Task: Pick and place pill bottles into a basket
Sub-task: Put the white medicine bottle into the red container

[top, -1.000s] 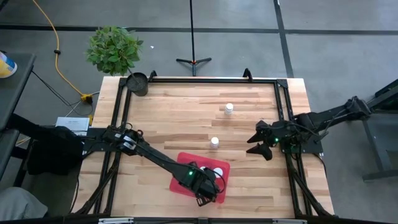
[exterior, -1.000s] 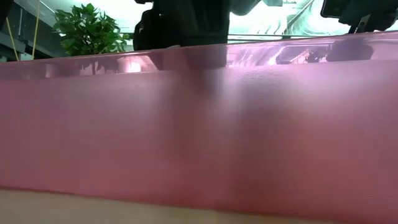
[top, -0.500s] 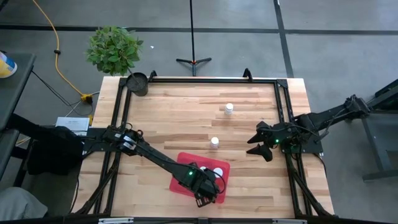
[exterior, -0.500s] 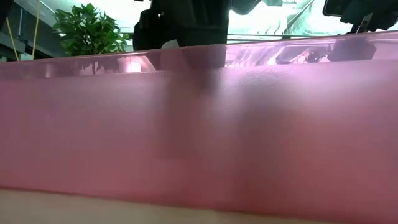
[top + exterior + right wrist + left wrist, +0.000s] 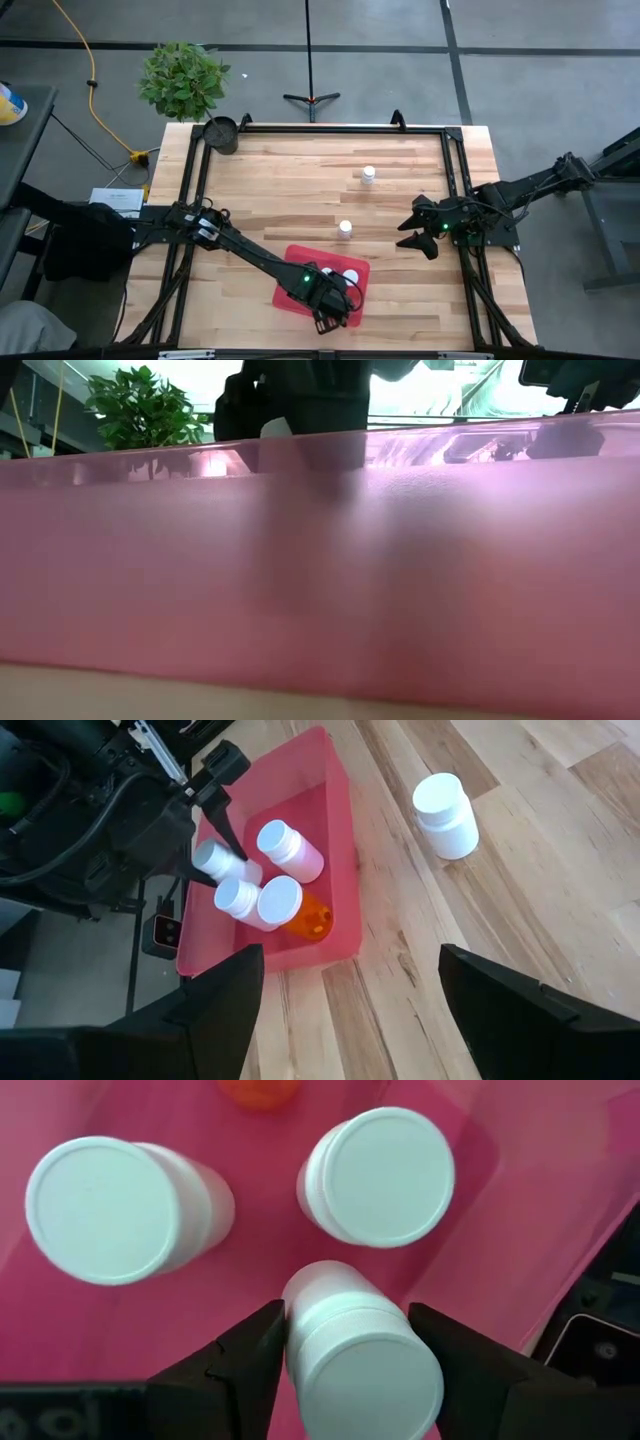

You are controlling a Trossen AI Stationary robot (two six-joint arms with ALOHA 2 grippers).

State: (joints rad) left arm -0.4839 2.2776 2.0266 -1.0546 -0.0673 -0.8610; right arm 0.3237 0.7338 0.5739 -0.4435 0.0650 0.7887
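Left claw (image 5: 345, 1355) hangs over the red basket (image 5: 295, 262), fingers loosely bracketing a white-capped pill bottle (image 5: 360, 1355) inside it. Four bottles are in; two (image 5: 345, 229) wait on the surface. Right claw (image 5: 418, 228) idles wide open.

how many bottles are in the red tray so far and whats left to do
Four pill bottles show inside the basket, including the orange one. The left end effector straddles one white bottle there; the fingers flank it, and whether they touch it is unclear. Two bottles remain out on the table: one near the basket and one farther back. The right end effector waits open at the table's right side.
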